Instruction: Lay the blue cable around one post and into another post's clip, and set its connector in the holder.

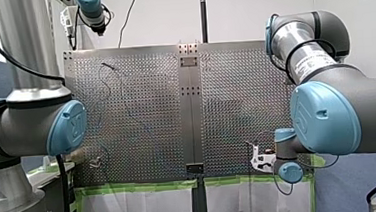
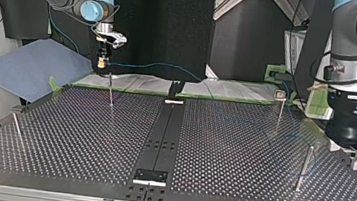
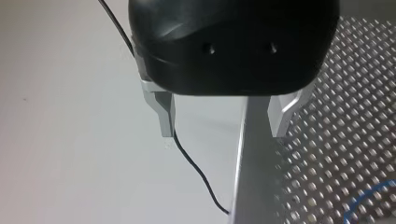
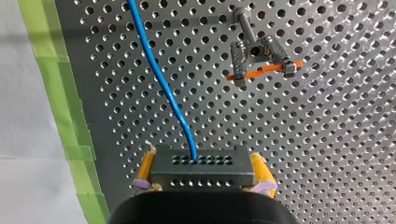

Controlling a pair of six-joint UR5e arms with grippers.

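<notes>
table (image 4: 303, 140): perforated metal, under both hands; green tape (image 4: 51, 93) lines its edge beside my right hand.
left hand (image 3: 224, 119): black body, metal fingers (image 3: 166, 116) spread wide with nothing between them. It hangs over the table's edge, part over the holes and part off the table.
right hand (image 4: 203, 170): yellow pads (image 4: 147, 168) pressed on the two ends of the connector, pinching it.
blue cable (image 4: 159, 79): leaves the connector's upper face and runs ahead of my right hand over the holes. It passes beside the clip post without touching it. In the left wrist view a bend of it lies on the table beside my left hand.
clip post (image 4: 259, 56): ahead of my right hand, to one side of the cable, with an orange strip across its clip.
connector (image 4: 202, 161): dark grey block with rows of small holes, between my right hand's pads.
black wire (image 3: 196, 172): thin, trails below one finger of my left hand.
</notes>
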